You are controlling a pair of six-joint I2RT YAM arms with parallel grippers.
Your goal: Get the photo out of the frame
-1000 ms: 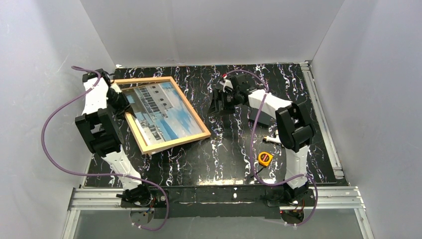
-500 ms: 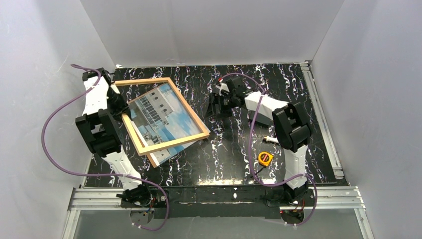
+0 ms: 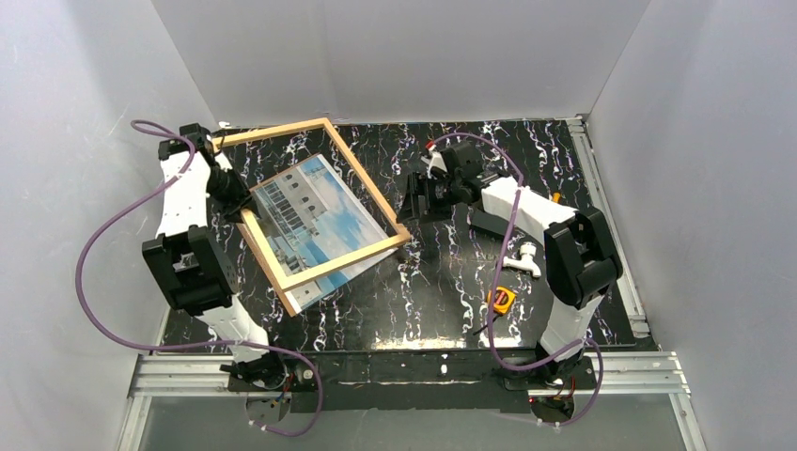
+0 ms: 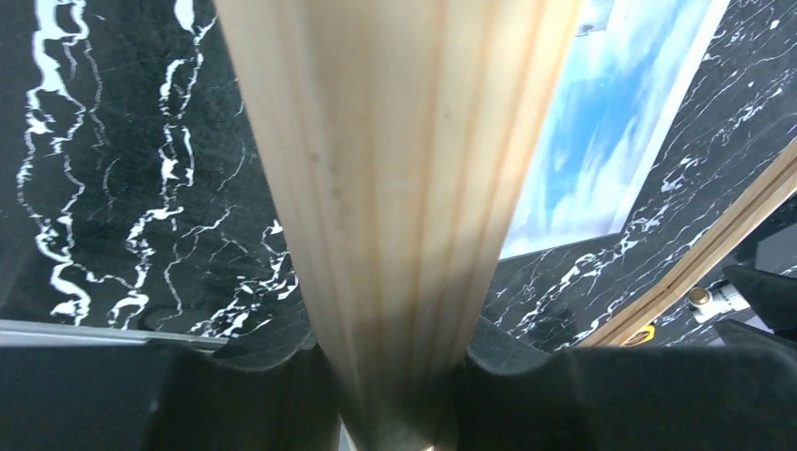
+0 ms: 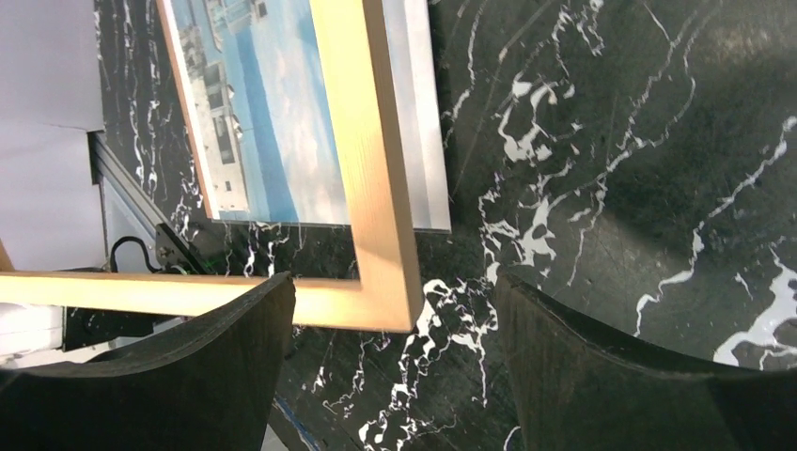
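Note:
The frame (image 3: 273,132), thin light-orange wood, is held tilted above the table, its left side raised. My left gripper (image 3: 237,193) is shut on the left strip, which fills the left wrist view (image 4: 395,188) between my gripper's (image 4: 393,348) jaws. The photo (image 3: 320,211), blue sky and a pale building, lies flat on the table under the frame, and its near corner sticks out past the frame's lower strip. My right gripper (image 3: 414,202) stands open just right of the frame's right corner (image 5: 376,207) without touching it. In the right wrist view the gripper (image 5: 395,319) holds nothing, and the photo (image 5: 282,122) shows behind the strip.
A yellow tape measure (image 3: 501,300) lies on the black marbled table (image 3: 442,282) near the right arm's base. A small black rectangle (image 3: 489,221) lies under the right forearm. White walls stand close on the left, back and right. A metal rail (image 3: 611,225) runs along the right edge.
My left gripper has lifted the frame's left side up and back. The photo has dropped out of it and slid toward the near edge. The right gripper has shifted only slightly.

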